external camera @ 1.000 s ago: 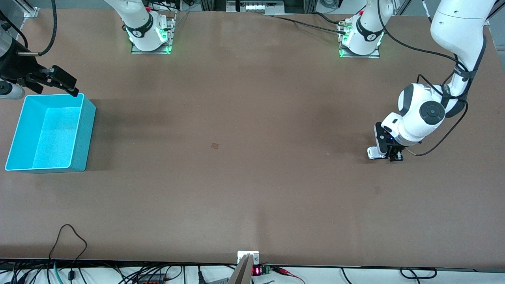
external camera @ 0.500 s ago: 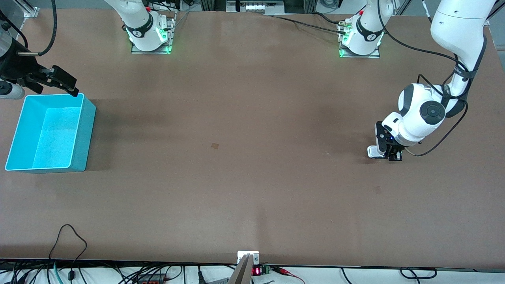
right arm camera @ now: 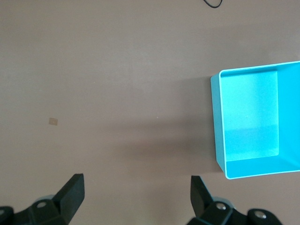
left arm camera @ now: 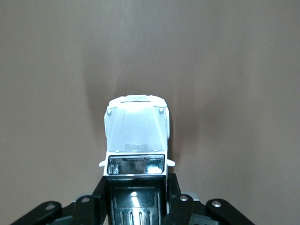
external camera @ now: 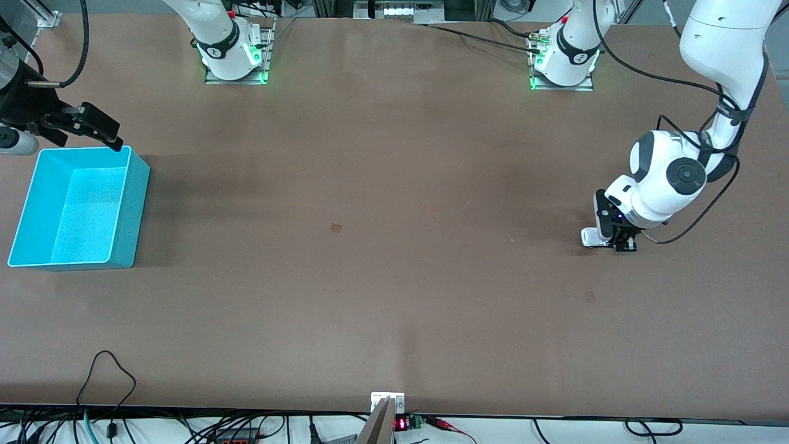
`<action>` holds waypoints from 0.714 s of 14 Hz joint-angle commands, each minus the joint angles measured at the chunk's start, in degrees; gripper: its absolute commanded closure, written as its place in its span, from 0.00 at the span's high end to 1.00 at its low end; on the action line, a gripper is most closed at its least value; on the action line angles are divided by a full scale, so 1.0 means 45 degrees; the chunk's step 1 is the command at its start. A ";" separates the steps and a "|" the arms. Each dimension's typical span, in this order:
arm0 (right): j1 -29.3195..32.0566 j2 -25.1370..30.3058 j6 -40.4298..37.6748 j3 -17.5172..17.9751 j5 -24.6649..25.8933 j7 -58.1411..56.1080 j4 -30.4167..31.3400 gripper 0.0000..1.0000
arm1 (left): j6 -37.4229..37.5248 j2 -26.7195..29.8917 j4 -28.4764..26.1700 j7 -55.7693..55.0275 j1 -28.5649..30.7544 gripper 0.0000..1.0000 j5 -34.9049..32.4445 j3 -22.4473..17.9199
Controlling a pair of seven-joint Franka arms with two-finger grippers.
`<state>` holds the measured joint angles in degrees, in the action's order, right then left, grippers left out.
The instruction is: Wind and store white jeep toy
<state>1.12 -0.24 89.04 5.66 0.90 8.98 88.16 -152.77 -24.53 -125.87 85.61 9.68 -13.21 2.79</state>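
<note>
A cyan bin (external camera: 77, 208) is sitting at the right arm's end of the worktop (external camera: 382, 277), with a small tan patch (external camera: 335, 227) lying on the bare surface well apart from it. The left end effector (external camera: 616, 240) is reaching down at the left arm's end, pinching the white jeep toy (left arm camera: 137, 131) by its sides, the wheels sitting on the worktop. The right end effector (external camera: 92, 126) is waiting above the bin's rim, fingers (right arm camera: 72, 191) spread wide. Open worktop is lying between jeep and bin.
</note>
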 commanded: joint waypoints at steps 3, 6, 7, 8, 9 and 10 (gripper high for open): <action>0.0064 0.0132 0.0097 0.0011 -0.0181 0.0095 0.0117 1.00 | -0.0015 -0.0602 0.0119 0.1869 0.1693 0.13 -0.0210 -0.0014; 0.0064 0.0132 0.0097 0.0011 -0.0181 0.0095 0.0117 1.00 | -0.0034 -0.0779 0.0392 0.3197 0.2514 0.13 -0.0229 -0.0014; 0.0064 0.0132 0.0097 0.0011 -0.0181 0.0095 0.0117 1.00 | -0.0054 -0.0817 0.0490 0.3530 0.2749 0.13 -0.0210 -0.0014; 0.0064 0.0113 0.0078 0.0011 -0.0181 0.0095 0.0117 1.00 | -0.0054 -0.0934 0.0568 0.3978 0.2906 0.13 -0.0210 -0.0014; 0.0064 0.0132 0.0097 0.0011 -0.0181 0.0095 0.0117 1.00 | -0.0054 -0.0993 0.0723 0.4389 0.3120 0.13 -0.0210 0.0005; 0.0064 0.0132 0.0097 0.0011 -0.0181 0.0095 0.0117 1.00 | -0.0054 -0.1052 0.0764 0.4625 0.3335 0.13 -0.0229 0.0005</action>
<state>1.12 -0.25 89.04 5.66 0.90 8.98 88.16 -153.57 -26.24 -123.39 102.56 22.28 -13.21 2.58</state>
